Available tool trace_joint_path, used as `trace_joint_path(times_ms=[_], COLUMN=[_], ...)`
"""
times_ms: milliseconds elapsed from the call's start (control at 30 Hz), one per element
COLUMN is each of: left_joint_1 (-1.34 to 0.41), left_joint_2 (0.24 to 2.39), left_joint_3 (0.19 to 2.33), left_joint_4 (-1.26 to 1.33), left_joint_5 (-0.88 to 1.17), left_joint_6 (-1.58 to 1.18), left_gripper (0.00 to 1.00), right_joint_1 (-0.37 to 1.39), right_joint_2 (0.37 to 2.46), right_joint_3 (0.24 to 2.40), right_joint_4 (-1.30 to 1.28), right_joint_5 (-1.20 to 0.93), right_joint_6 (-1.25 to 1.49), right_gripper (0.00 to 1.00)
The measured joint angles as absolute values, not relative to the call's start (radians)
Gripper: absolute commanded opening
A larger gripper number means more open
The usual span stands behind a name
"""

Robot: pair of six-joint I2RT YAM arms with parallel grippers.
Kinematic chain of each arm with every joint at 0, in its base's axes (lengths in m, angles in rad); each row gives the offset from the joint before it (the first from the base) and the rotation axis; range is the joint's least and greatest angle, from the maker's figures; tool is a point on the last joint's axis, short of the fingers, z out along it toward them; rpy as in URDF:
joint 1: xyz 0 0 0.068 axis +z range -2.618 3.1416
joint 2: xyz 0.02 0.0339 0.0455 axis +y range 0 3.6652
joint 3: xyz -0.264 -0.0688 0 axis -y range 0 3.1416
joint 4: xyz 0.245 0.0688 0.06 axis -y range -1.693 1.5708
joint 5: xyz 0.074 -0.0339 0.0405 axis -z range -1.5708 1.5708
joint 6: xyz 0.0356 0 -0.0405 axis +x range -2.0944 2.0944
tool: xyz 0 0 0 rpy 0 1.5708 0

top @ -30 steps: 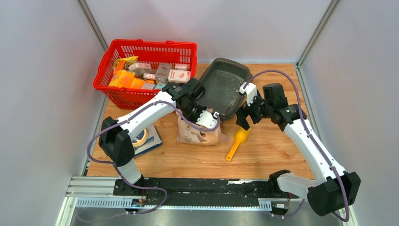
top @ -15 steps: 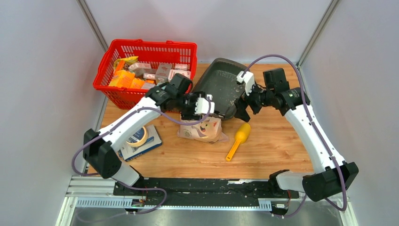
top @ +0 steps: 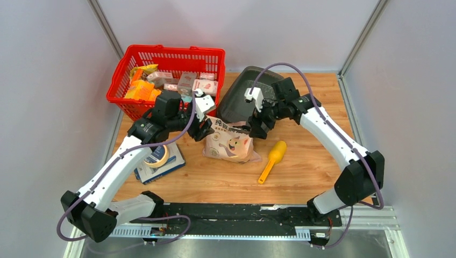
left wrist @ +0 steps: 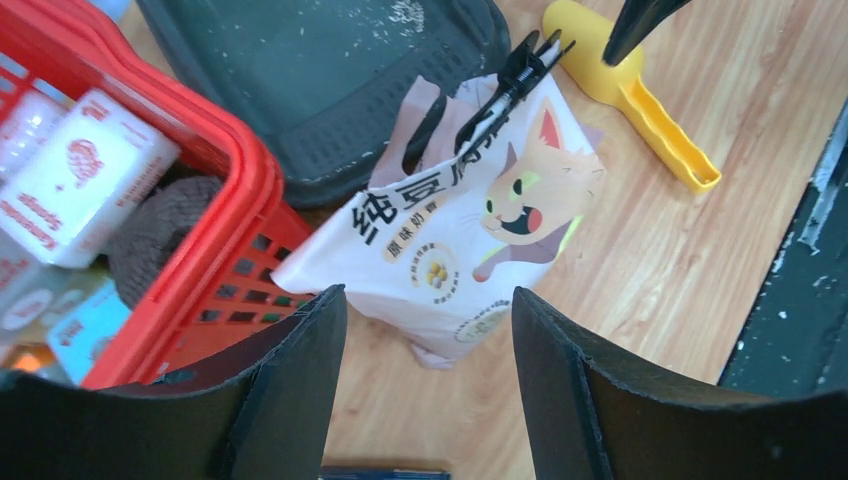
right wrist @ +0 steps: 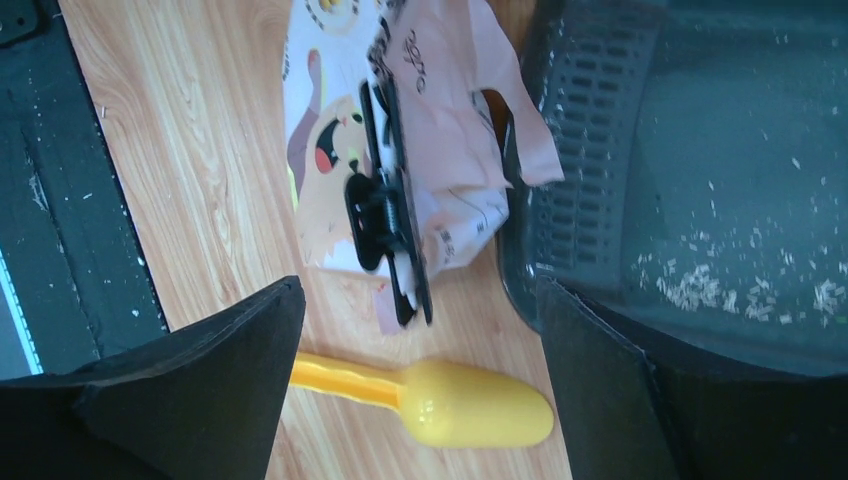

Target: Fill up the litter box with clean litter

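Note:
The dark grey litter box (top: pixel 239 99) lies at the back centre, tilted against the bag's far side. Only a few pale litter granules (right wrist: pixel 700 285) are scattered on its floor (left wrist: pixel 320 70). The pink-beige cat-print bag (top: pixel 231 142) lies in front of it, its top pinched by a black clip (right wrist: pixel 385 210). My left gripper (top: pixel 203 129) is open and empty, just left of the bag (left wrist: pixel 470 230). At the bag's clipped top hangs my right gripper (top: pixel 257 129), open, with nothing between its fingers; a yellow scoop (right wrist: pixel 470 400) lies on the wood below.
A red basket (top: pixel 172 50) full of packets stands at the back left, its rim (left wrist: pixel 230 150) close to my left fingers. A tape roll (top: pixel 159 156) rests on a blue book at the left. The scoop (top: pixel 272 158) lies right of the bag.
My left gripper opened, let go of the bag's top and pulled back to the left. The right gripper swung left from beside the scoop to the bag's clipped top.

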State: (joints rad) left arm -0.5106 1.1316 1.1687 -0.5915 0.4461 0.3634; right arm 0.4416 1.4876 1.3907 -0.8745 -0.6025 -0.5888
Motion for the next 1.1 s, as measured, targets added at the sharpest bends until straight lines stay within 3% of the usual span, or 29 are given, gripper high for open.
trace_joint_path(times_ms=[233,633,733,833,867,967,1100], left_joint_1=[-0.509,-0.489,-0.489,-0.489,-0.489,-0.489,-0.489], left_joint_2=[1.084,1.039,1.039,1.039,1.039,1.039,1.039], left_joint_3=[1.077,1.036,1.028,1.019,1.017,1.010,1.009], left_joint_4=[-0.538,-0.473,-0.469,-0.462,-0.459,-0.452,-0.451], left_joint_5=[0.419,0.409,0.408,0.406,0.405,0.405,0.405], left_joint_6=[0.220,0.155,0.154,0.154,0.154,0.154,0.154], left_gripper=[0.68,0.68,0.68,0.68,0.67,0.68,0.67], right_joint_1=[0.519,0.532,0.540,0.548,0.548,0.550,0.539], right_joint_2=[1.526,1.551,1.553,1.557,1.560,1.568,1.562], right_joint_3=[1.396,1.400,1.400,1.400,1.400,1.402,1.417], right_joint_4=[-0.804,-0.772,-0.763,-0.763,-0.764,-0.766,-0.779], right_joint_5=[-0.591,-0.550,-0.548,-0.549,-0.550,-0.550,-0.547], right_joint_6=[-0.577,-0.574,-0.575,-0.579,-0.583,-0.599,-0.617], right_gripper=[0.82,0.62,0.53,0.35,0.20,0.00,0.00])
